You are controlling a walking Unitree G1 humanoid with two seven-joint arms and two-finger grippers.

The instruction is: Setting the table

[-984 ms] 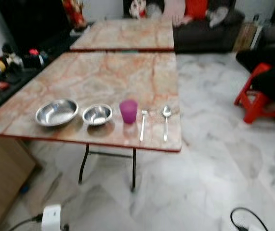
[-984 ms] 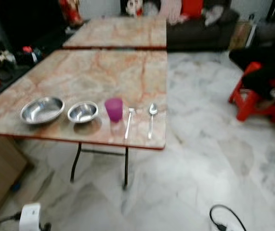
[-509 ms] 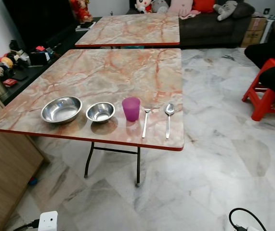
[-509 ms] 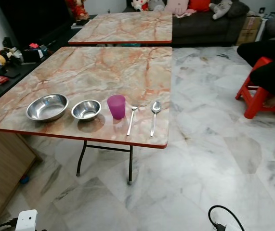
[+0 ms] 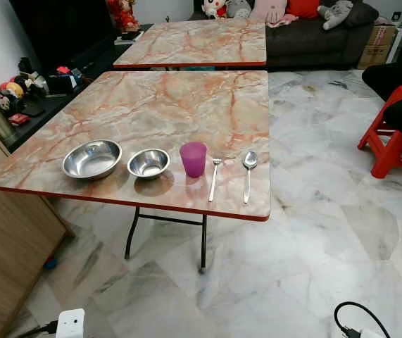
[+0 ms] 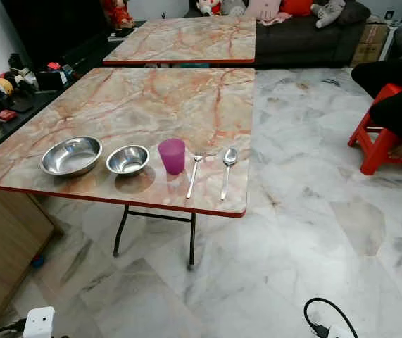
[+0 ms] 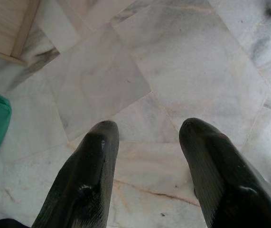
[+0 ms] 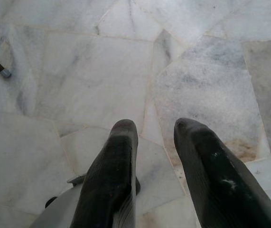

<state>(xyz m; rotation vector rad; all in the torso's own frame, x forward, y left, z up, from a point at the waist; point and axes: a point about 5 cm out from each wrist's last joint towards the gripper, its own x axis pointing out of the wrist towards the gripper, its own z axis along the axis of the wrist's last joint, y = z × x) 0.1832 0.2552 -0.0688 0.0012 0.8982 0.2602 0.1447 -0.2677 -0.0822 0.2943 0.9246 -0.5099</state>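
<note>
Left wrist view: left end effector [image 7: 144, 130] released; right end effector [image 8: 154, 128] released, over floor [image 8: 78, 71]

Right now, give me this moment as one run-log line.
left gripper: open, over floor | right gripper: open, over floor | marble-pattern table: large steel bowl, small steel bowl, purple plastic cup, fork, spoon

Two tables [image 5: 179, 98], two steel bowls [image 5: 91, 159], one purple cup [image 5: 193, 159], one fork [image 5: 212, 179], one spoon [image 5: 248, 174].
</note>
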